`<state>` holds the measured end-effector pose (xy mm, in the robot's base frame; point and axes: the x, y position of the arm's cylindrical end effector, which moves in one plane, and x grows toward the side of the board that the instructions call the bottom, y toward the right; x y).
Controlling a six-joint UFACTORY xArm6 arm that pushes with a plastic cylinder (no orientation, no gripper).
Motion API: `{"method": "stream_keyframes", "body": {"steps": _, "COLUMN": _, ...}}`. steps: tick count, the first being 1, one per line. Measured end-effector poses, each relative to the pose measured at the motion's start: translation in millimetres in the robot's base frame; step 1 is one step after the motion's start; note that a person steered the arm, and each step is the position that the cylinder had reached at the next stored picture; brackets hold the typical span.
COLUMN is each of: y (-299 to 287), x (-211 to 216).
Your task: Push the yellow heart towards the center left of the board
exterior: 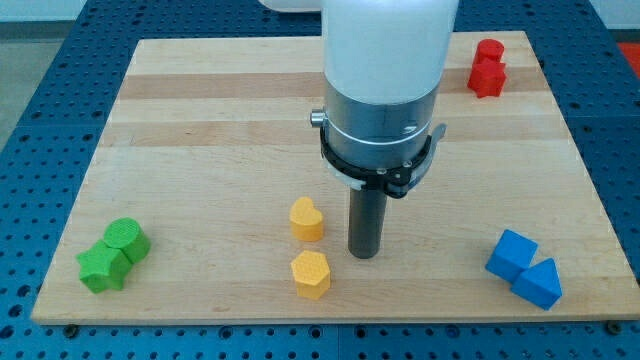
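yellow heart (307,219) | upright, flat on board | lower centre, just above the yellow hexagon (311,274)

This looks like a robotics lab bench set up for pushing trials. A pale wooden tabletop (200,130), made of glued strips, lies on a blue perforated base plate (40,90) with a regular grid of mounting holes showing all around it, the sort used for fixing test rigs. A white and metal robot arm (385,90) hangs over the board from twelve o'clock. Small plastic blocks in plain colours sit toward the edges.
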<state>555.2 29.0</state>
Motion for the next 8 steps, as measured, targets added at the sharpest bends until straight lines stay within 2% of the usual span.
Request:
{"method": "stream_keyframes", "body": {"steps": 2, "y": -4.9, "x": 0.0}}
{"method": "stream_keyframes", "body": {"steps": 6, "y": -83.2, "x": -31.6}}
{"method": "stream_keyframes", "body": {"steps": 8, "y": -129.6, "x": -87.8}}
